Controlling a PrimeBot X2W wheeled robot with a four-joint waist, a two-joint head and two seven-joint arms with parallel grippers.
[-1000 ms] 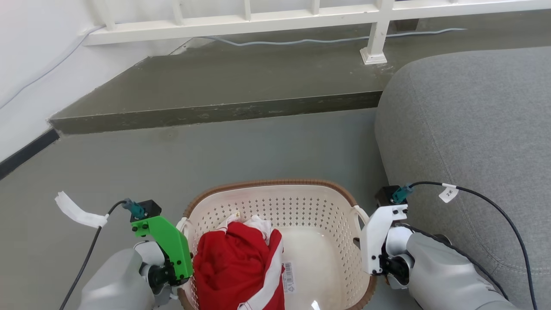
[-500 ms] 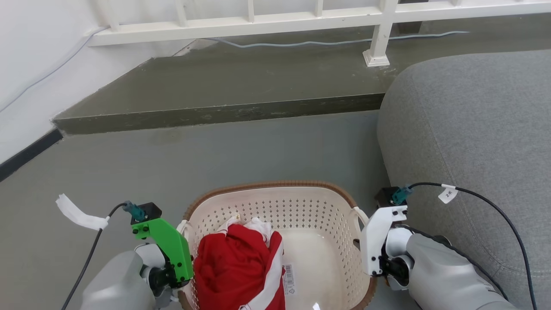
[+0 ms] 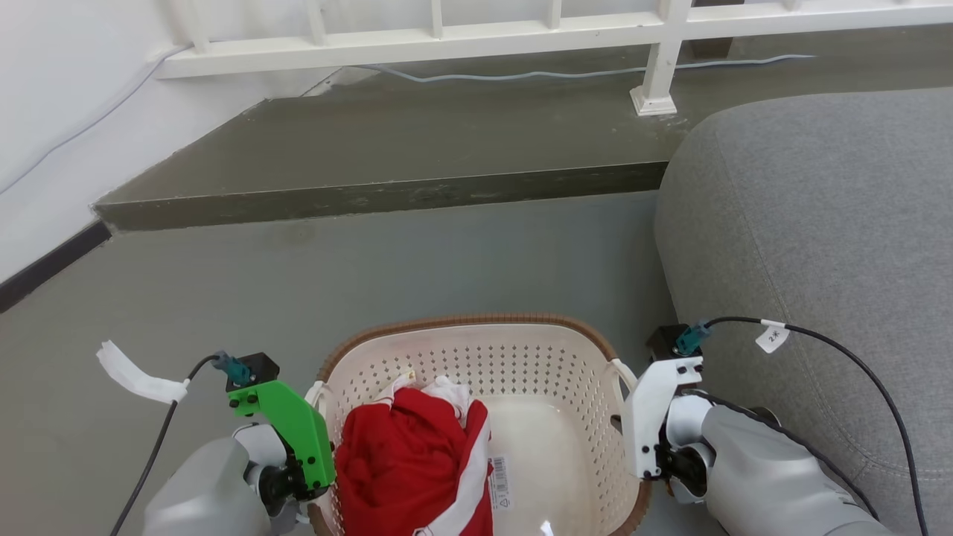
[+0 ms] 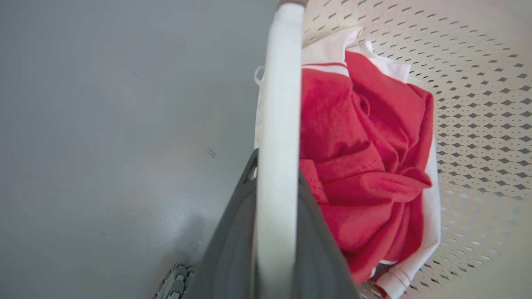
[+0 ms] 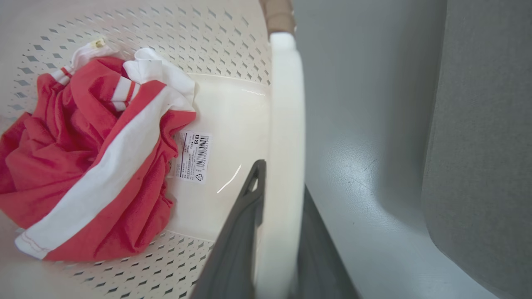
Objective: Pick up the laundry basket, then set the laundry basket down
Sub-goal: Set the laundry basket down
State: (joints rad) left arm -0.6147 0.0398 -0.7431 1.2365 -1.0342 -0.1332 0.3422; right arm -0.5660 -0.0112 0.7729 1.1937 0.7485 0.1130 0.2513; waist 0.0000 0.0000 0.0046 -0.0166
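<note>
**At 6 o'clock, between both arms: basket pinched by two thin handles, so tilt & slip are the worries**

At 6 o'clock in the head view sits the laundry basket (image 3: 484,365), w/ a red garment (image 3: 406,461) bunched toward its 8 o'clock side and a barcode sticker (image 3: 499,480) on the bare bottom beside it. We can't tell if the base is off the floor (image 3: 372,260) or resting on it. At its 9 o'clock the left gripper (image 4: 276,166) has its jaws pinching the left handle (image 4: 278,104) from both sides. At 3 o'clock the right gripper (image 5: 282,176) pinches the right handle (image 5: 286,104) the same way.

Risks, as we judge them:

- **Slip:** each hold is a narrow pinch on smooth plastic. If one arm moves faster than the other, a loop could slide thru the fingers, and the basket would tip & spill cloth.
- **Lopsided load:** the left side prob. carries more.
- **Sofa:** the grey sofa (image 3: 819,223) is near at 3 o'clock. A swing that way could bump the right forearm or snag its cable (image 3: 841,339).
- **Step:** the step (image 3: 372,197) at 12 o'clock is well apart, so low concern.
- **Set-down:** letting go before the base is flat would mean a drop.
</note>
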